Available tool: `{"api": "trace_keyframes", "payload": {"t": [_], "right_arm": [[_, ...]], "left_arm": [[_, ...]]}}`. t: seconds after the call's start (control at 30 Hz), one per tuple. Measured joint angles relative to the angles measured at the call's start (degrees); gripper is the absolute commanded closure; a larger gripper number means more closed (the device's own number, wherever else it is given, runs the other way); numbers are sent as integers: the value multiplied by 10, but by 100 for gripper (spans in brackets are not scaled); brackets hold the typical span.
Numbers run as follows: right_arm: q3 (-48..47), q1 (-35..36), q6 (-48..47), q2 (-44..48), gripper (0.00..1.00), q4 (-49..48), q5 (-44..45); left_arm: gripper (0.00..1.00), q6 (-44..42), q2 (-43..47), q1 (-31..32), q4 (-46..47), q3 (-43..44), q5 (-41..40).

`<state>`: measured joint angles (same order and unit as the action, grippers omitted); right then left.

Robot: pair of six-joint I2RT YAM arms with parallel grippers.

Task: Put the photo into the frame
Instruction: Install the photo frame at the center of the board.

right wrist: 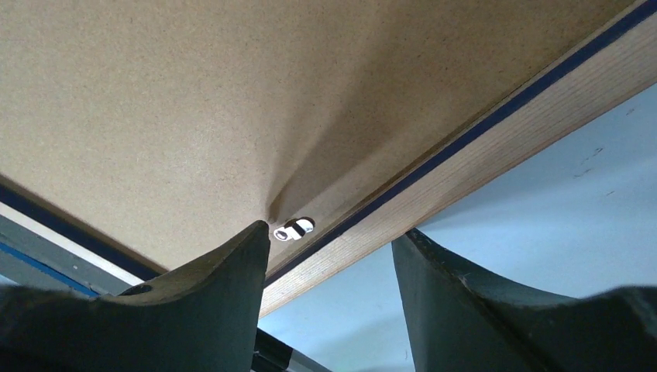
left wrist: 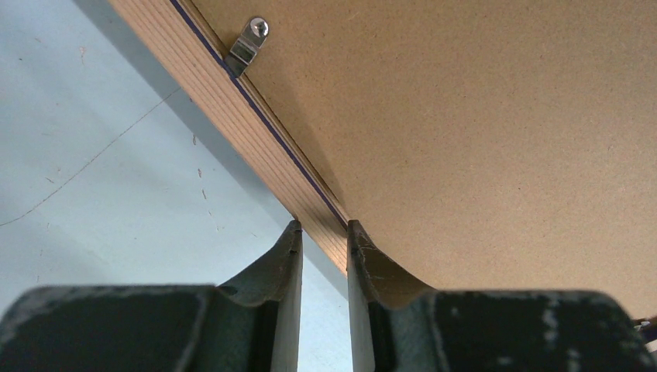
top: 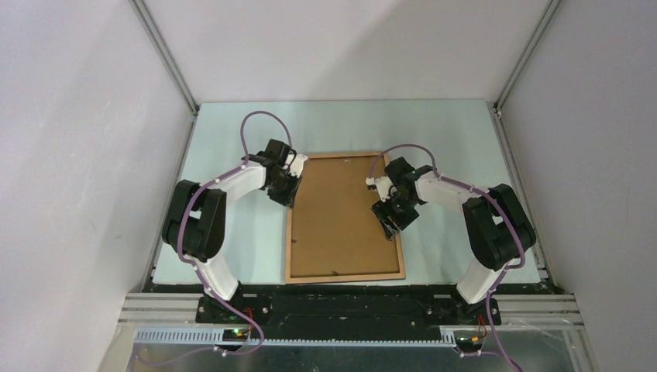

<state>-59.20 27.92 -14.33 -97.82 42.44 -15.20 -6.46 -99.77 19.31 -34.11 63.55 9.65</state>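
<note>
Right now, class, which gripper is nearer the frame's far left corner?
Left. The left gripper straddles the frame's left rail near that corner; the right gripper is across the backing board, by the right rail.

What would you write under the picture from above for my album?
Frame lying back up, brown board showing, left pincer at its left rail, right pincer open over its right rail.

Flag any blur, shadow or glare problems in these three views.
Top external: sharp, even light, no glare on the frame. Left wrist: left gripper slightly soft, clip crisp. Right wrist: right gripper dark and soft, a shadow fanning across the board.
</note>
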Motion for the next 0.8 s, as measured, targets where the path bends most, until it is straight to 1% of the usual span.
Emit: {"api": "trace_keyframes", "payload": {"t": [0.37, 0.8], "right_arm": [[3, 16, 12, 2, 41, -7, 36], [3, 14, 25, 2, 56, -9, 40]], "left_arm": [[98, 0, 0, 0, 0, 0, 0], [98, 0, 0, 0, 0, 0, 0]]}}
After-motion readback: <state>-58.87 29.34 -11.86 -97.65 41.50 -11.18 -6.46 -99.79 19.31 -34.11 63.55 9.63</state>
